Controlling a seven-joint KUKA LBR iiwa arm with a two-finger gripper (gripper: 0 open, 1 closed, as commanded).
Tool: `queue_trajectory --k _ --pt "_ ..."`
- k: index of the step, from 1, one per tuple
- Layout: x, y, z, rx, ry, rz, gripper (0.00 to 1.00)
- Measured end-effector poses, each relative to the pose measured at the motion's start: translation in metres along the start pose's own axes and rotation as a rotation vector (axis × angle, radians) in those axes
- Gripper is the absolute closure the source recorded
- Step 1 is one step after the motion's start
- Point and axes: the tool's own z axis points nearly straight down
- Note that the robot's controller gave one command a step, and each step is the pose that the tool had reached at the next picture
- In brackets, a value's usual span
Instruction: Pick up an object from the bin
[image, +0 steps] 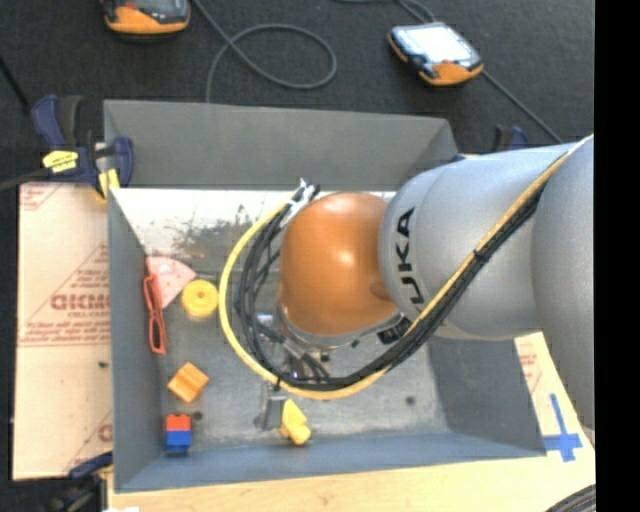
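Near the bin (280, 140) front wall, gripper (274, 408) hangs low just beside a small yellow piece (296, 426), likely the nearest candidate; open or closed, cannot tell under the orange cover (330, 265).

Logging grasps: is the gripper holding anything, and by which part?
Cannot tell. The gripper sits right beside a small yellow piece near the bin's front wall, but no grip on it shows.

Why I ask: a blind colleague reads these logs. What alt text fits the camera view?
The arm's gripper is down near the front wall of a grey bin, beside a small yellow piece. Further left in the view lie an orange block, a yellow ring and a red-and-blue block.
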Motion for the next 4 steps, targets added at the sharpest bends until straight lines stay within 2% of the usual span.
queue_trajectory --k 1,2,3,4 --pt "-0.002 -0.001 -0.005 -0.002 -0.008 0.005 0.0" --pt "-0.03 0.038 0.055 -0.004 -0.013 0.093 0.0" --pt "-0.037 0.065 0.053 0.002 -0.004 -0.076 0.0" --pt "-0.052 0.08 0.042 -0.002 -0.01 0.074 0.0"
